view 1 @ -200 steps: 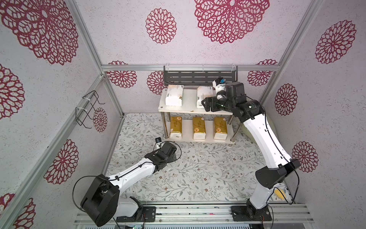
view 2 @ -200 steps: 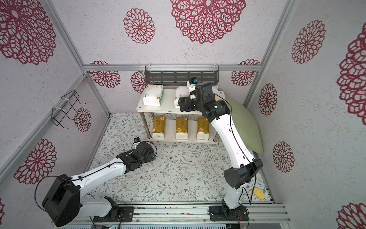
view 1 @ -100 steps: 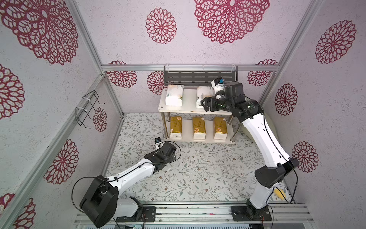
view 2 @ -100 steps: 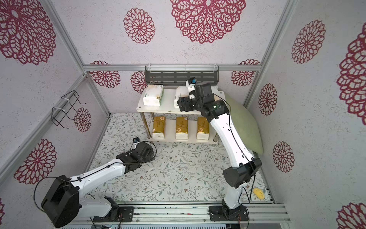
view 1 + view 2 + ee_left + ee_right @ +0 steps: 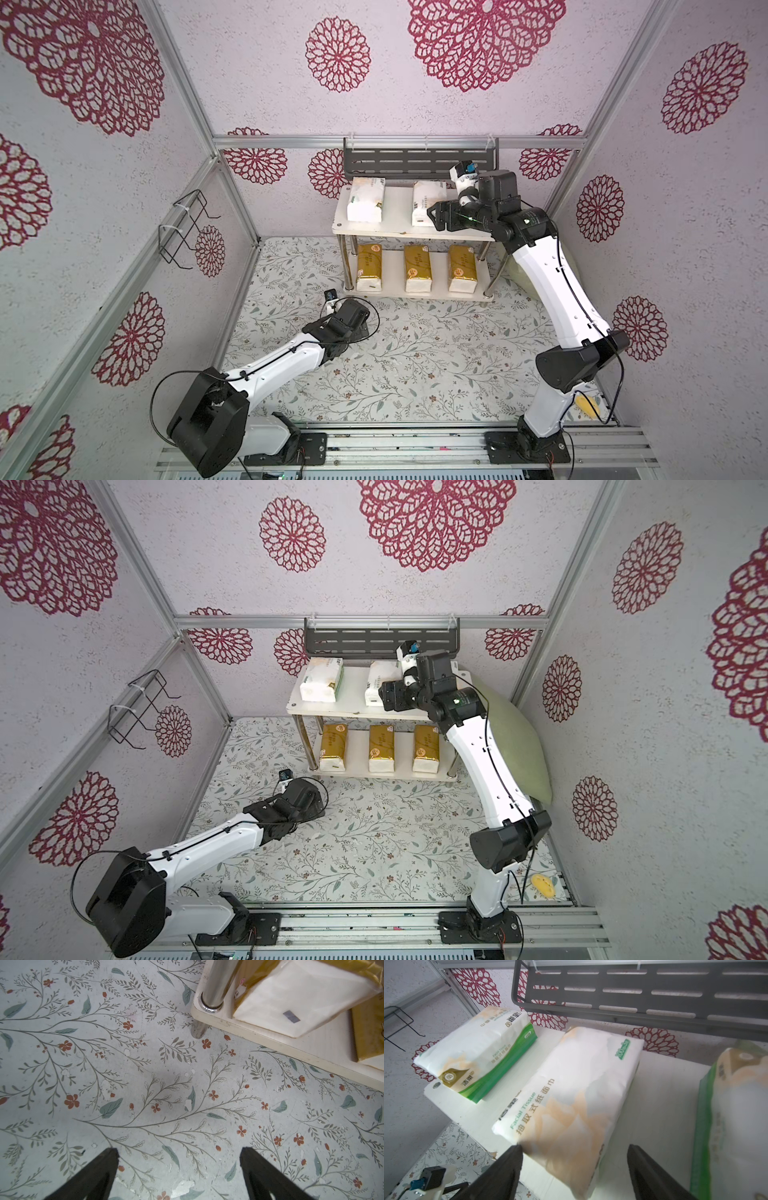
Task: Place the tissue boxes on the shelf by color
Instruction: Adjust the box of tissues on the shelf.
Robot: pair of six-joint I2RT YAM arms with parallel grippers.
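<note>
Right end effector barely shifted, astride middle white pack

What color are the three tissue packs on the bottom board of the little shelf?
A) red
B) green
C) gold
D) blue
C: the three gold tissue packs, shiny with white ends, lie side by side on the lower board of the shelf.

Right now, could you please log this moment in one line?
left claw: open above floor | right claw: open around middle white pack | shelf top: three white packs | shelf bottom: three gold packs
</note>
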